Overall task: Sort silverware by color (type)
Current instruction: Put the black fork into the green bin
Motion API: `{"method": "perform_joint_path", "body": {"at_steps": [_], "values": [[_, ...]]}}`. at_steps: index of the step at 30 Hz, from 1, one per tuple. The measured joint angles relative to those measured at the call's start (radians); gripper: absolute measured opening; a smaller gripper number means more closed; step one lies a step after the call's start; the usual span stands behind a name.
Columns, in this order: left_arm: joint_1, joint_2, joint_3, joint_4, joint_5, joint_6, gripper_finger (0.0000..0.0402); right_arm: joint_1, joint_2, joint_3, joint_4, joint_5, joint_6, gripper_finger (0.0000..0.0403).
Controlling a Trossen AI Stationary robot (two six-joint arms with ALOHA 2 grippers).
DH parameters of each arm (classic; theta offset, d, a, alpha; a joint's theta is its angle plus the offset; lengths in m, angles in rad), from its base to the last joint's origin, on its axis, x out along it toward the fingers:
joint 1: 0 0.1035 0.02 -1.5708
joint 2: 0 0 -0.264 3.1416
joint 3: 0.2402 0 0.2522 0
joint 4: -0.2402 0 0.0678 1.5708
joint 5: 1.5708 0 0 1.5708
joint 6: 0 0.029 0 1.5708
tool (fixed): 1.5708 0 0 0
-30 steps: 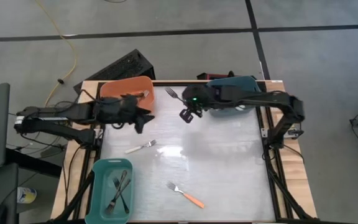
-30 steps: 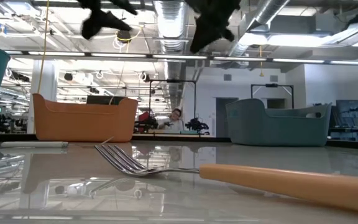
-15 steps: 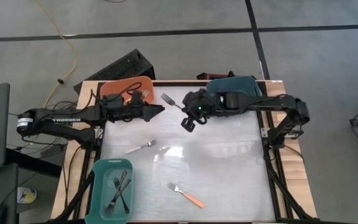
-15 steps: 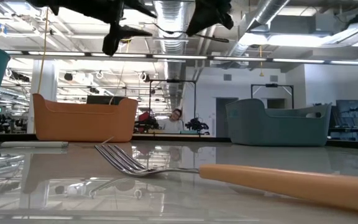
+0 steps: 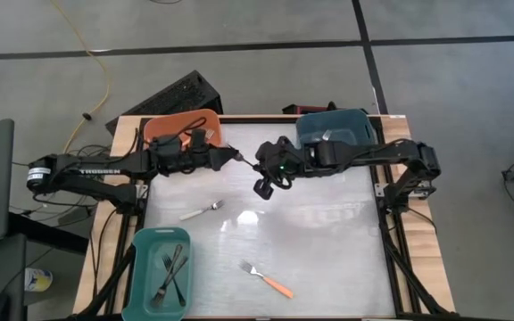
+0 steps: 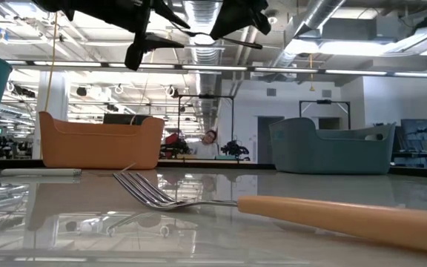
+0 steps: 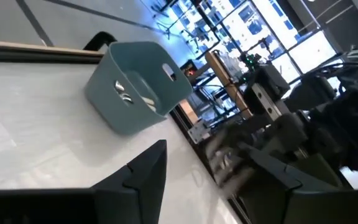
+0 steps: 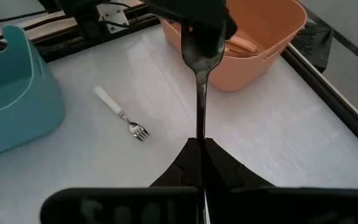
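My right gripper [image 5: 259, 168] is shut on an all-metal dark fork [image 8: 200, 93], held above the table's far middle. My left gripper [image 5: 232, 156] is open, and its fingers [image 7: 135, 177] stand around the fork's tine end [image 8: 201, 43]. I cannot tell whether they touch it. A white-handled fork [image 5: 202, 211] lies flat on the table left of centre. An orange-handled fork [image 5: 268, 279] lies flat near the front edge and fills the low view [image 6: 288, 208]. My right gripper pinches the fork's handle [image 8: 200, 134] between its two fingers, and the fingers lie along it. The fork sticks straight out past the fingertips toward the table's left, roughly level, tine end foremost. It is lifted clear of the table.
An orange bin [image 5: 181, 125] stands at the far left with orange-handled pieces in it. A blue-grey bin [image 5: 333, 129] at the far right holds silver pieces. A teal bin [image 5: 161, 272] at the near left holds dark forks. Bare tabletop lies between them.
My left gripper has swung up from pointing down and moved toward the table's right, reaching the fork's tine end. My right gripper has carried the fork toward the table's left and a little nearer, keeping it clear of the table.
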Motion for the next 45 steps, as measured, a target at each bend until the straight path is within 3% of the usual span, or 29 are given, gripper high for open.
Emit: {"method": "perform_joint_path", "body": {"at_steps": [5,11,23,28,36,41,45], "values": [[0.0,0.0,0.0,-0.003,-0.027,0.014,0.0115,-0.007,0.0,0.0,-0.004,0.004,0.0,0.002],[-0.001,0.0,0.001,0.011,-0.026,0.064,0.0012,-0.007,0.0,0.0,-0.001,0.005,0.0,0.0021],[0.027,-0.008,0.003,-0.061,0.006,0.153,0.0,-0.006,-0.014,0.0,-0.061,-0.089,-0.019,0.0095],[0.081,-0.031,0.1,-0.306,0.159,0.238,0.0,-0.013,-0.077,0.001,-0.135,-0.136,-0.023,0.0155],[0.081,-0.035,0.352,-0.957,0.657,0.511,0.0,-0.016,-0.171,0.001,-0.233,-0.133,-0.054,0.0216],[-0.02,-0.09,0.383,-0.998,0.823,0.471,0.0,-0.047,-0.174,0.001,-0.24,-0.132,-0.094,0.022],[-0.163,-0.129,0.383,-1.058,0.829,0.385,0.0,-0.074,-0.146,0.001,-0.247,-0.132,-0.098,0.022]]}}
